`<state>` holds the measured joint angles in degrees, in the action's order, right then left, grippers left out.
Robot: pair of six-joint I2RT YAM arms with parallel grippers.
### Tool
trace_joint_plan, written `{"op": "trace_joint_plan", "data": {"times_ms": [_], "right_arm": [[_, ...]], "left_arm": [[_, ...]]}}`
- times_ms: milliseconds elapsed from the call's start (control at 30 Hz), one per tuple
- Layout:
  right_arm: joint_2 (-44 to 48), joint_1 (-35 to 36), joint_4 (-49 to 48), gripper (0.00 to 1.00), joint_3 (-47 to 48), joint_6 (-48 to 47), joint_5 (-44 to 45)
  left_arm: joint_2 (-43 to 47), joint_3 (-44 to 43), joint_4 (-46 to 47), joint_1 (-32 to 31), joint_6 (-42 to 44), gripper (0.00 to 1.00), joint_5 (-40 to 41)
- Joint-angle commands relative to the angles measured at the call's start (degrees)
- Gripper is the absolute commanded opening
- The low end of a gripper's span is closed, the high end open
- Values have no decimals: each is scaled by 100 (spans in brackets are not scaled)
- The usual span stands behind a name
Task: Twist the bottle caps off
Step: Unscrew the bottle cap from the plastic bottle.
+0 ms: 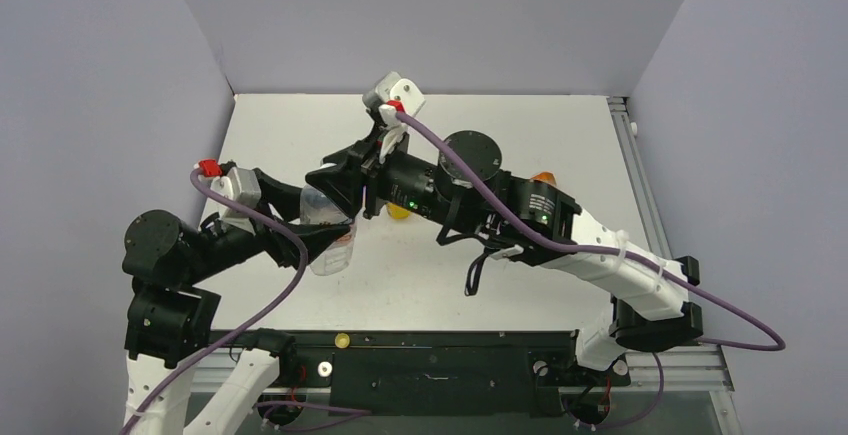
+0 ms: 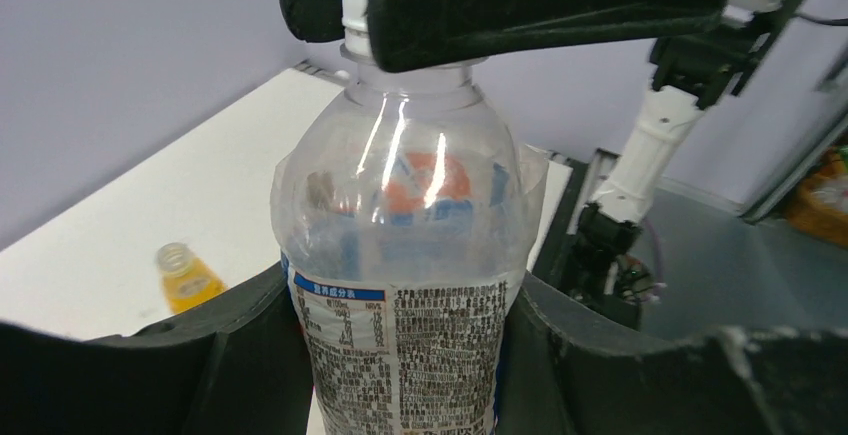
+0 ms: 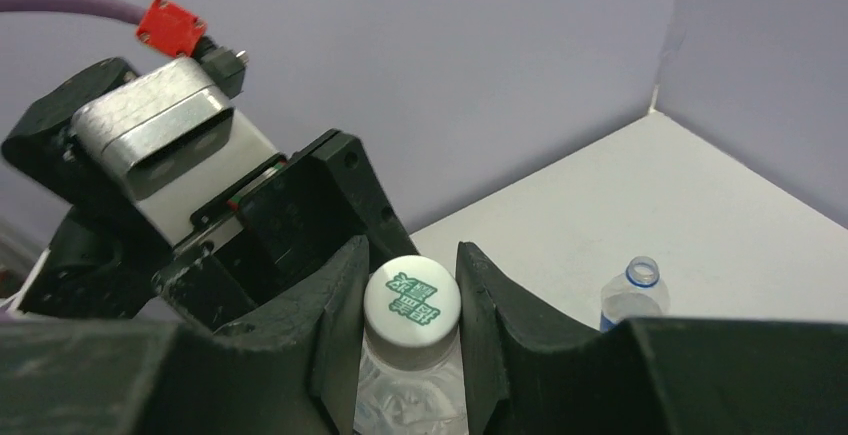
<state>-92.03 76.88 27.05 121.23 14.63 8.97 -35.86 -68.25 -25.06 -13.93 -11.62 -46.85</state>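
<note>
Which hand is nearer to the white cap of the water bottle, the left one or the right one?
Right. The right hand is shut on the white cap; the left hand grips the bottle's body, below the cap.

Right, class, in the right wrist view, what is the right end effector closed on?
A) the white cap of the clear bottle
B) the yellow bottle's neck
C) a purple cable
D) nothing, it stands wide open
A: the right end effector clamps the white cap from both sides, on top of the clear bottle, whose body the left end effector grips.
</note>
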Motion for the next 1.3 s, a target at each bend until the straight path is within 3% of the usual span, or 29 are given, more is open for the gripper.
{"op": "trace_joint_plan", "data": {"times_ms": [0, 133, 200, 433, 533, 600, 633, 700, 767, 900, 1033, 1267], "right_arm": [[647, -196, -704, 0, -371, -246, -2353], [760, -465, -939, 0, -373, 72, -4376], [774, -502, -1044, 0, -368, 153, -4831], [764, -510, -1014, 0, -429, 81, -5420], [785, -521, -716, 1, -362, -163, -4841], [895, -498, -616, 24, -407, -266, -3984], [1015, -426, -631, 45, -506, -306, -3574], [1187, -195, -752, 65, -693, -504, -2202], [1214, 13, -801, 74, -766, -532, -976], [829, 241, -424, 77, -361, -340, 573], [117, 297, 309, 67, 487, -60, 1293], [-413, 303, 476, 58, 1023, 147, 1353]], "left_arm": [[-139, -199, 1171, -1, -1376, 1, -1054], [-258, -48, 2243, -4, -2729, 1, -1672], [-296, 34, 2807, 4, -3294, 1, -1805], [-366, 33, 2896, -3, -3333, 1, -1823], [-374, 8, 2605, 0, -3012, 1, -1781], [-385, -59, 1990, 4, -2454, 1, -1681], [-382, -126, 1549, 0, -1939, 1, -1532], [-353, -219, 864, -3, -1123, 2, -1209], [-310, -294, 322, 4, -355, 3, -722], [-124, -261, -100, 3, 767, 4, 244], [95, -97, -48, 5, 1206, 5, 832], [281, 41, 38, -2, 1414, 5, 1178]]}}
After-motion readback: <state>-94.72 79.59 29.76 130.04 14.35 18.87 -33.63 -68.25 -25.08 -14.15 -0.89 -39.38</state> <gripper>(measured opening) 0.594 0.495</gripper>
